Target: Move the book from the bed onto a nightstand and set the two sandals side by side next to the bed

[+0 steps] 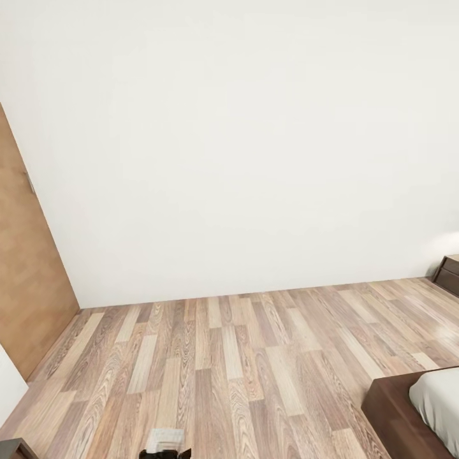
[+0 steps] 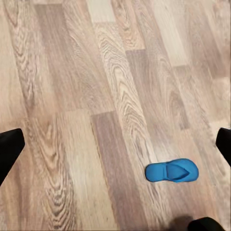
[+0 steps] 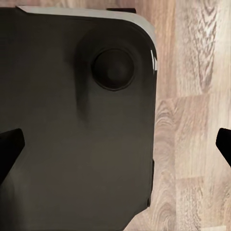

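One bright blue sandal (image 2: pixel 171 172) lies flat on the wood floor in the left wrist view, below my left gripper (image 2: pixel 115 147). That gripper is open, its dark fingertips (image 2: pixel 10 150) far apart, holding nothing. My right gripper (image 3: pixel 115 144) is also open and empty, hanging over the robot's own dark base (image 3: pixel 72 125). A corner of the bed (image 1: pixel 398 414), dark brown frame with off-white mattress (image 1: pixel 440 401), shows at the head view's lower right. The book and the second sandal are out of view.
A plain white wall (image 1: pixel 242 146) faces me across the wood floor (image 1: pixel 242 357). A brown door (image 1: pixel 25 287) stands at the left. A dark wooden furniture corner (image 1: pixel 449 274) sits against the wall at the right edge; which piece it is I cannot tell.
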Available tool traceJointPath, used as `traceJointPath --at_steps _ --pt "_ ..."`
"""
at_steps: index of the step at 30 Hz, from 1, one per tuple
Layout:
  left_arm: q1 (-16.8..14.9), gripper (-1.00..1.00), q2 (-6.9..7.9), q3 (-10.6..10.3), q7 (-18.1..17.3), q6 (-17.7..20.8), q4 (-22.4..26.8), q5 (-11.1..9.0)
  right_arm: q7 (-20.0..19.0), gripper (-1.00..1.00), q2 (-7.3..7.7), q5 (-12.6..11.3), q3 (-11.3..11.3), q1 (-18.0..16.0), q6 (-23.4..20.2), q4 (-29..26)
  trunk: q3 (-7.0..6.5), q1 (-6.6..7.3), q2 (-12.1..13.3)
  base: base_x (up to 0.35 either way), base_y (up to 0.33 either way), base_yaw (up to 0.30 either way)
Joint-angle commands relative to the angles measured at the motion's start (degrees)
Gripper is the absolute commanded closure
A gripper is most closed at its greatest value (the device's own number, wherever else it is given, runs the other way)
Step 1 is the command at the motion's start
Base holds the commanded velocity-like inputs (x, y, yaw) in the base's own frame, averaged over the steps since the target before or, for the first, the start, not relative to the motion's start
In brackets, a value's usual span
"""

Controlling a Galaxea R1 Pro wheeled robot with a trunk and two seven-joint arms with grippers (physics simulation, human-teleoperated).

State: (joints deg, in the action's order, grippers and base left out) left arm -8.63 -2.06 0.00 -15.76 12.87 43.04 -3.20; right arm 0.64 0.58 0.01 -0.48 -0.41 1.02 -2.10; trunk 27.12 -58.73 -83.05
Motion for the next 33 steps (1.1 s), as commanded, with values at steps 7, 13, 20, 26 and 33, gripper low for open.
traceJointPath --at_steps 7,13,20,26,33 --pt "-2.79 -1.0 1.73 0.17 -24.18 4.07 0.51 -1.33 -0.44 -1.0 0.21 0.06 -0.04 -0.03 0.08 -4.39 0.07 0.0 -0.03 0.0 0.0 0.0" --pt "-2.88 -1.0 2.81 2.26 -26.13 3.04 -0.5 -1.76 -0.54 -1.0 2.56 0.49 0.0 -0.03 -2.95 -23.15 0.07 0.0 -0.03 0.0 0.0 0.0" --pt "-2.92 -1.0 3.11 6.01 -26.33 2.8 -0.68 -1.73 -9.11 -1.0 5.64 1.63 0.37 -0.03 -14.43 -42.45 0.07 0.0 -0.03 0.0 0.0 0.0" --pt "-2.89 -1.0 3.12 6.86 -26.57 2.78 -0.71 -1.72 -36.21 -1.0 10.46 10.93 0.33 -0.09 -18.64 -53.49 0.07 0.0 -0.03 0.0 0.0 0.0" --pt "-2.89 -1.0 3.11 6.93 -26.68 2.78 -0.74 -1.72 -47.57 -1.0 11.01 25.88 0.37 -0.2 -19.09 -59.01 0.07 0.0 -0.03 0.0 0.0 0.0"
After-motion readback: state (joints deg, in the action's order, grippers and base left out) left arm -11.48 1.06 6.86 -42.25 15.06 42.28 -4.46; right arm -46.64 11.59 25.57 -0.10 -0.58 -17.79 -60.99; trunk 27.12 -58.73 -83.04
